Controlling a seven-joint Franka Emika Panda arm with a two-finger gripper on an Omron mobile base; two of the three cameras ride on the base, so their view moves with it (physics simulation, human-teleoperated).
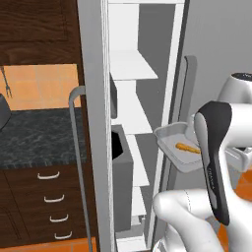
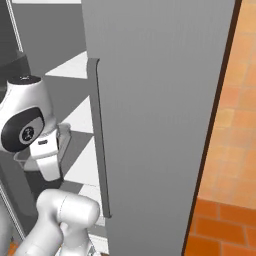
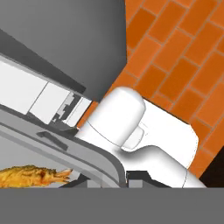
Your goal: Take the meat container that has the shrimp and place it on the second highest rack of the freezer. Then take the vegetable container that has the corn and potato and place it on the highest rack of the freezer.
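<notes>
The gripper itself is hidden behind the arm's forearm in the left base view; its jaws are closed tight, clamped on the near edge of the meat container (image 1: 178, 146), which is carried tilted in the air just in front of the open freezer (image 1: 93, 123). The tray's right end is cut off by the dark-and-white forearm. The shrimp (image 1: 188, 147) is seen as a small orange piece lying in the tray; in the hand view it is shown larger at the bottom left, partly cut by the frame edge, with the tray's rim curving beside it.

In the right base view the tray is mostly blocked by the wrist, and a grey bit is made out under it, hard to tell apart. The open freezer door (image 2: 160, 125) with its long handle (image 2: 99, 140) takes up much of that view.

White racks (image 1: 130, 66) are seen inside the open compartment, stacked one above another; the tray is held outside them, level with the middle ones. A dark block (image 1: 120, 147) is set inside, what it is cannot be told. Left of the freezer a dark stone counter (image 1: 39, 138) over brown drawers (image 1: 47, 202) is shown. An orange tiled floor (image 3: 183, 52) is seen below.
</notes>
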